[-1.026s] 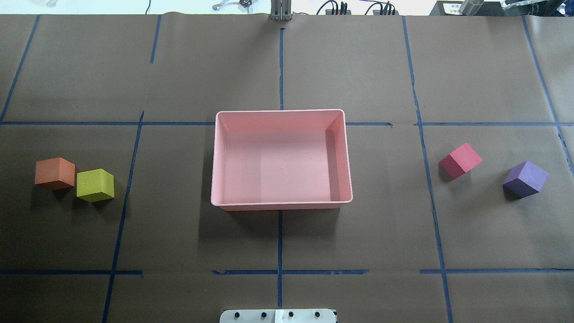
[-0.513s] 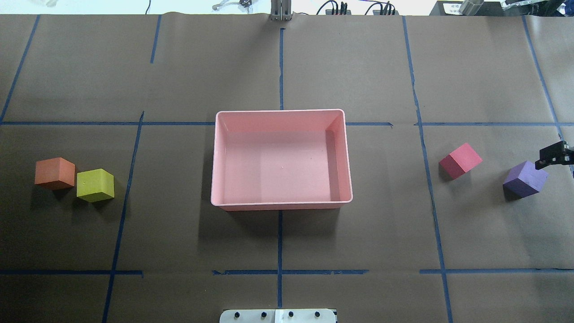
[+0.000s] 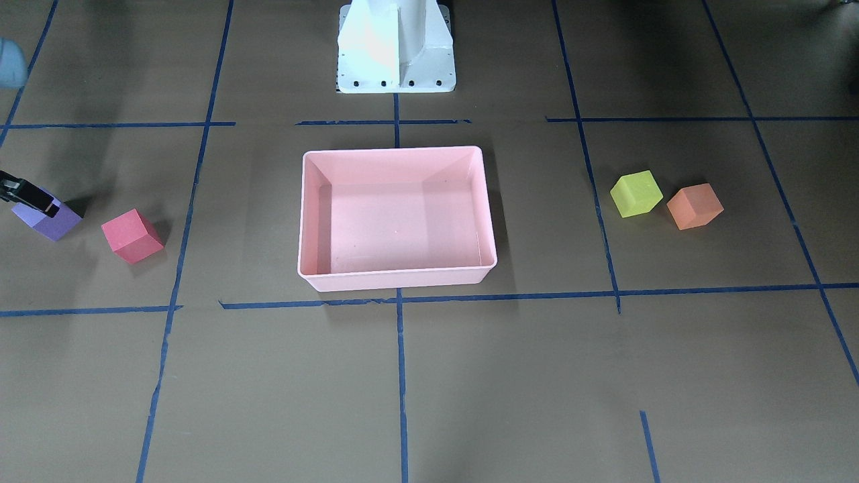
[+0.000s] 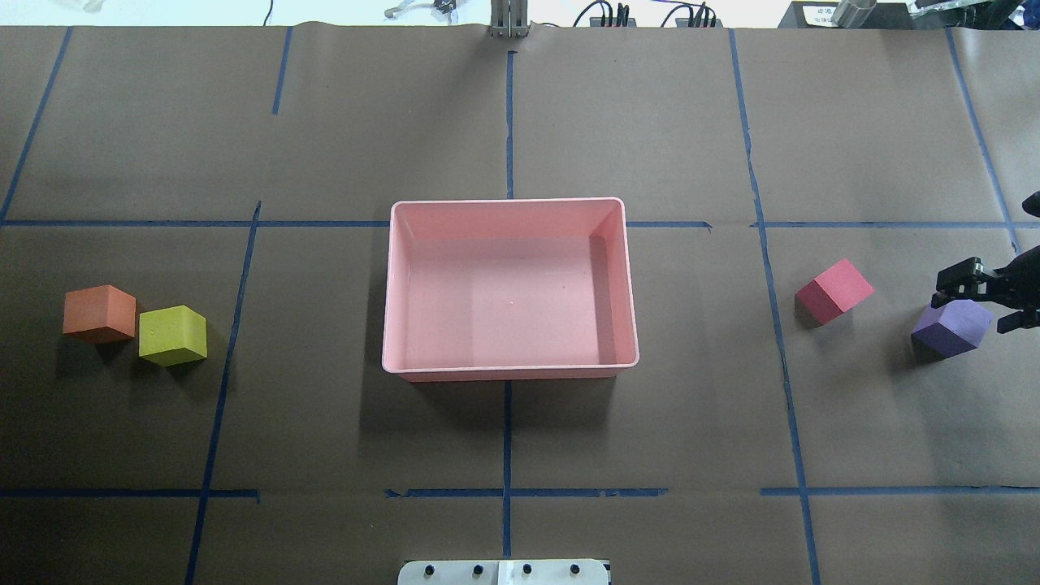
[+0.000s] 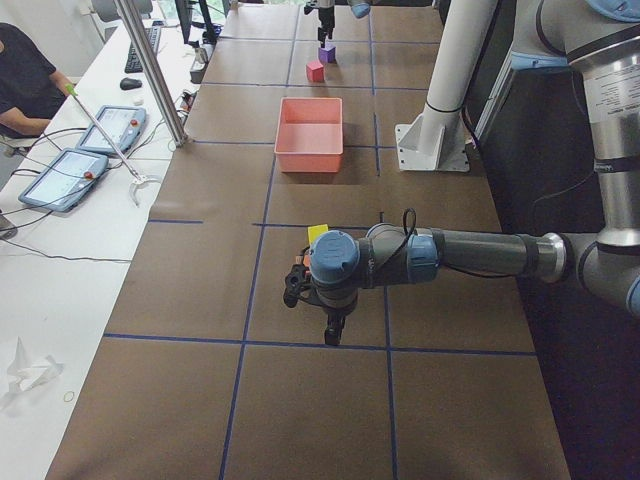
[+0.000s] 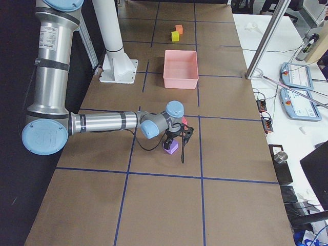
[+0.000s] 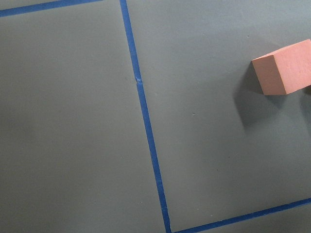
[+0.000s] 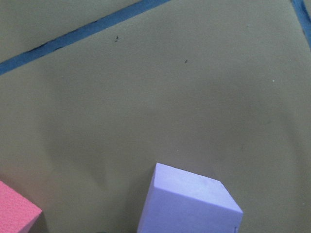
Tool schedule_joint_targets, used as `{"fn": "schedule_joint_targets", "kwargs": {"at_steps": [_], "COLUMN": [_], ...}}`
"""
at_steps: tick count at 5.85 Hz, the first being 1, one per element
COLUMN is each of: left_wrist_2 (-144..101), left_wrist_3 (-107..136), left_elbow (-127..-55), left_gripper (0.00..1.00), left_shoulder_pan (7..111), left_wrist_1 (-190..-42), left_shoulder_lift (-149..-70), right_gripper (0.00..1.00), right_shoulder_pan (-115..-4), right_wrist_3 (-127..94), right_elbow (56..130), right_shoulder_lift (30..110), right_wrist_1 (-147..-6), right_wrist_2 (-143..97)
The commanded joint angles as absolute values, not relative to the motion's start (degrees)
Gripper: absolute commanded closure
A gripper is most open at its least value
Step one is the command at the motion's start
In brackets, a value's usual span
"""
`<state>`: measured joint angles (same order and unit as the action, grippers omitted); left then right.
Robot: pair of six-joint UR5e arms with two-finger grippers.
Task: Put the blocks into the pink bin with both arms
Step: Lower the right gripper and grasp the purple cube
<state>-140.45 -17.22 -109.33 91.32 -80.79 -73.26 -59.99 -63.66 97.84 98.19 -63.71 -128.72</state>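
The pink bin (image 4: 509,370) stands empty at the table's middle. The orange block (image 4: 99,311) and the yellow-green block (image 4: 171,335) sit side by side on the left. The red block (image 4: 834,291) and the purple block (image 4: 951,327) sit on the right. My right gripper (image 4: 985,302) is open, its fingers on either side of the purple block's top, just above it. My left gripper (image 5: 310,300) shows only in the exterior left view, high over the table near the yellow-green block (image 5: 318,233); I cannot tell if it is open or shut. The left wrist view shows the orange block (image 7: 286,68).
Blue tape lines (image 4: 508,439) grid the brown paper table. The white pedestal base (image 3: 396,47) stands behind the bin on the robot's side. A metal post (image 4: 509,18) stands at the far edge. Operators' tablets (image 5: 70,175) lie on a side table.
My right gripper has come in from the right edge of the overhead view and moved left over the purple block. The blocks and the bin have not moved.
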Motion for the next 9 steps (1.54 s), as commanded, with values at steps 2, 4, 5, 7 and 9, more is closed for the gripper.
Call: {"fn": "schedule_joint_targets", "kwargs": {"at_steps": [2,4,5,7,9], "left_wrist_2": [-140.4,-140.4,-140.4,-142.5,-142.5], "left_wrist_3": [-17.2,-17.2,-17.1,-6.5,10.1], "left_elbow": [-109.6,-109.9,-110.2,-110.2,-110.2], "left_gripper": [0.00,0.00,0.00,0.00,0.00], "left_shoulder_pan": [91.3,91.3,91.3,90.3,81.3], "left_wrist_1": [-80.8,-80.9,-80.9,-86.7,-99.8], "left_shoulder_lift": [-73.2,-73.2,-73.3,-73.7,-73.7], "right_gripper": [0.05,0.66,0.95,0.98,0.97], "right_shoulder_pan": [-58.9,-58.5,-57.3,-58.0,-55.8], "right_wrist_3": [-66.2,-69.8,-71.8,-72.1,-73.7], "right_elbow": [94.1,94.0,94.2,108.6,120.4], "right_shoulder_lift": [97.3,96.1,94.6,95.4,90.0], "right_wrist_1": [-63.6,-63.5,-63.5,-65.4,-74.8], "right_wrist_2": [-128.4,-127.1,-126.4,-126.5,-127.1]}}
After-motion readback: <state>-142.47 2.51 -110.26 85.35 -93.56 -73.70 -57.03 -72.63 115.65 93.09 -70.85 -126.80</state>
